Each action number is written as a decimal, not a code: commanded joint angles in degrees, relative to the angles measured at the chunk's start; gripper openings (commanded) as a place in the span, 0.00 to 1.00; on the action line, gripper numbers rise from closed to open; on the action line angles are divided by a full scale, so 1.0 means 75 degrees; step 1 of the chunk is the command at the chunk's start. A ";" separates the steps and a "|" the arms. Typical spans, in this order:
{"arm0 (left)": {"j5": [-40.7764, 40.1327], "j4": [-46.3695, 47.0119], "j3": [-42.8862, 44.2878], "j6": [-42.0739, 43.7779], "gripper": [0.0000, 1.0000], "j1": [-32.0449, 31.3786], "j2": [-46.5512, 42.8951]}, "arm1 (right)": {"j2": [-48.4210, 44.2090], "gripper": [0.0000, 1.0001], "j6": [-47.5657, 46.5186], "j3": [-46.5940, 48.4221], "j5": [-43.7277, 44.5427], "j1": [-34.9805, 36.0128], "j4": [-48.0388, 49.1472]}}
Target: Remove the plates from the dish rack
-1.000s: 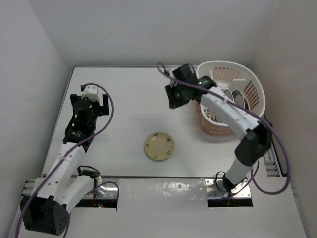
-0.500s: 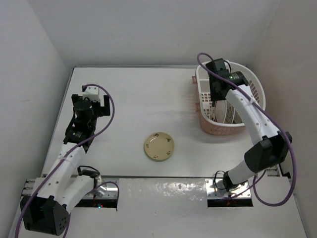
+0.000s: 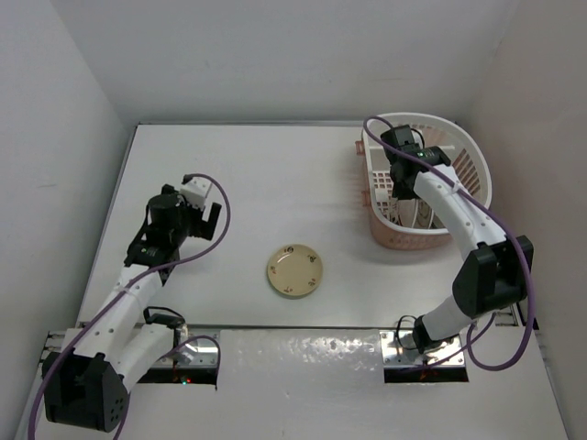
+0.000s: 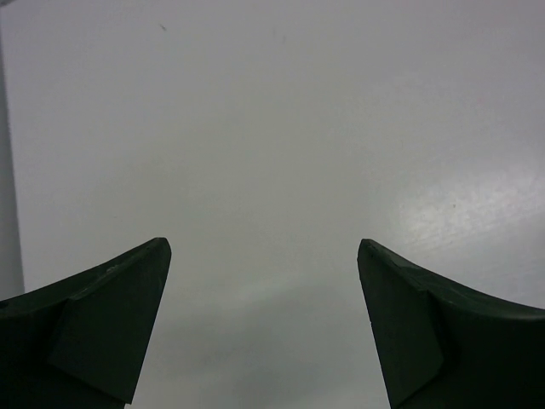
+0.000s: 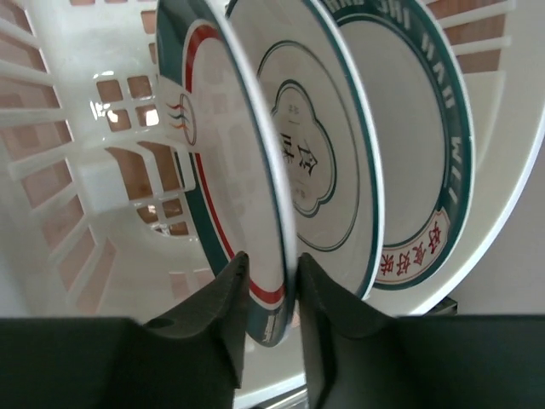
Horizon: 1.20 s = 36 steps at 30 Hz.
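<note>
Three plates stand on edge in the dish rack (image 5: pixel 77 170), faces parallel. The nearest plate (image 5: pixel 221 162) has a teal-and-red rim band with a small wavy emblem. The middle plate (image 5: pixel 319 102) shows dark Chinese characters in a lobed frame. The third plate (image 5: pixel 409 128) bears white capitals on a teal rim, only partly readable. The right fingers (image 5: pixel 213 315) pinch the nearest plate's rim. One cream plate (image 3: pixel 294 272) lies flat on the tabletop (image 3: pixel 238 165), well apart from the rack. The left fingers (image 4: pixel 111 315) stand spread wide above the tabletop.
</note>
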 commanded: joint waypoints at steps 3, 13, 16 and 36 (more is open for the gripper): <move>0.1314 -0.0064 -0.0419 0.0776 0.90 -0.0042 -0.0462 | 0.0039 0.11 -0.0049 -0.0043 0.0142 -0.0006 0.0492; 0.1726 0.0007 -0.0455 0.0858 0.93 -0.0042 -0.0699 | -0.0301 0.00 -0.0845 0.0215 0.0622 0.0018 0.0468; 0.1726 0.0065 -0.0408 0.0870 0.94 -0.0042 -0.0652 | -0.0535 0.00 -0.1057 0.0332 0.0704 0.0029 0.0597; 0.2240 -0.0238 0.0575 -0.0124 0.88 -0.0042 -0.0289 | -0.1005 0.00 -0.2079 0.2965 0.1247 0.0018 0.0773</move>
